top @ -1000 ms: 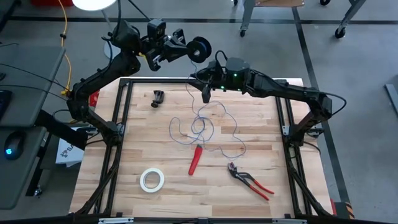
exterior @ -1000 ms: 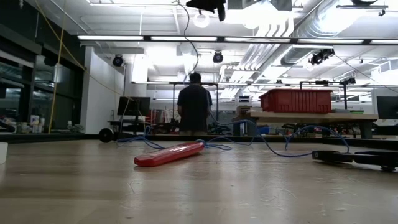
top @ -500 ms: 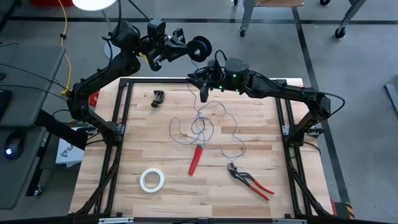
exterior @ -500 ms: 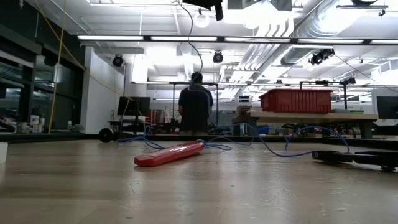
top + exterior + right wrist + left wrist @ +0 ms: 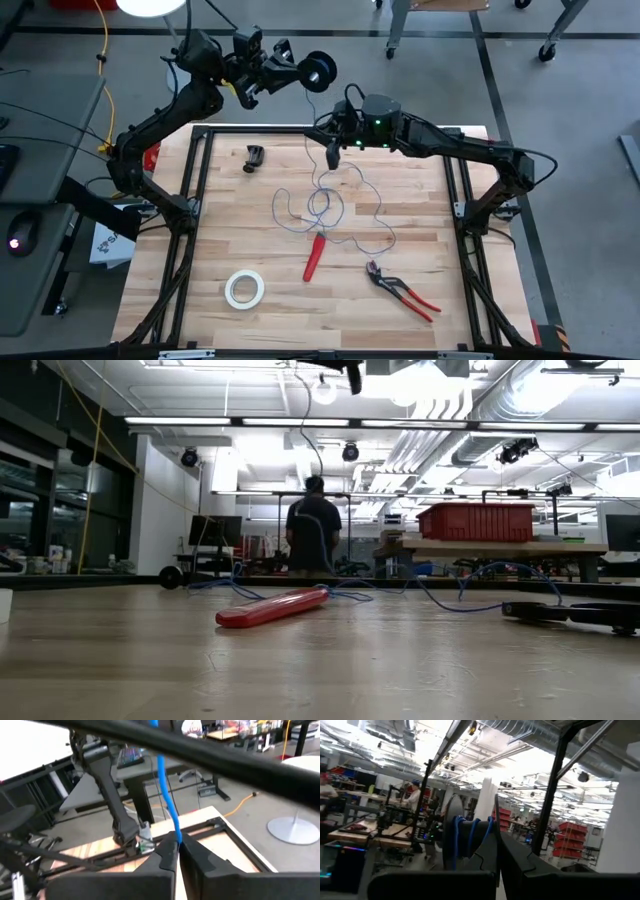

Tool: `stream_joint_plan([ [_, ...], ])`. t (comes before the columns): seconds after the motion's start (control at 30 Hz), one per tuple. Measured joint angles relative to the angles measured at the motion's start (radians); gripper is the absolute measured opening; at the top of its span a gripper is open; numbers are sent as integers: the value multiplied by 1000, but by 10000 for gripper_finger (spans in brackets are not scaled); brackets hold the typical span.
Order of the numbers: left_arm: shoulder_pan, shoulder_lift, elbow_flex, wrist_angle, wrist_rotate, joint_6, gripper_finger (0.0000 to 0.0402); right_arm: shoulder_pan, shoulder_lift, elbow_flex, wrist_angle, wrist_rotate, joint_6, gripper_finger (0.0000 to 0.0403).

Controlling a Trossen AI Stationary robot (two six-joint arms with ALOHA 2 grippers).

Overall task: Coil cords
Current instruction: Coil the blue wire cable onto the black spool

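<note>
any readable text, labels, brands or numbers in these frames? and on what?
None can be read.
White sheet on the floor left of the table: dark print, too small to read.
Red bin in the room behind: no label legible.
Tape roll, pliers, spool: no markings visible.

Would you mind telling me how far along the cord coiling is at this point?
Done: a few turns of thin blue-violet wire already sit on the small black round spool, which the left gripper holds shut above the table's far edge. In hand: the right gripper is pinched on the wire. Left: most wire lies in loose loops on the wooden table.
</note>
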Motion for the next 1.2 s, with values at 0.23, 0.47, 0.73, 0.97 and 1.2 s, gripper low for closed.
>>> stream_joint_plan([
  [0.23, 124, -46, 0, -222, 17, 45, 0, 0, -122, 0, -185, -11, -40, 1],
  [0.47, 155, -82, 0, -761, 190, 188, 0, -9, -246, 0, -263, 0, -48, 1],
  [0.73, 41, -65, 0, -1025, 190, 310, 0, -79, -277, 2, -250, 5, -58, 0],
  [0.97, -119, 20, 0, -762, 217, 231, 0, -129, -226, 1, -149, -47, -43, 0],
  [1.2, -199, 147, 0, -272, 267, -23, 0, -121, -182, 1, -83, -155, 21, 0],
])
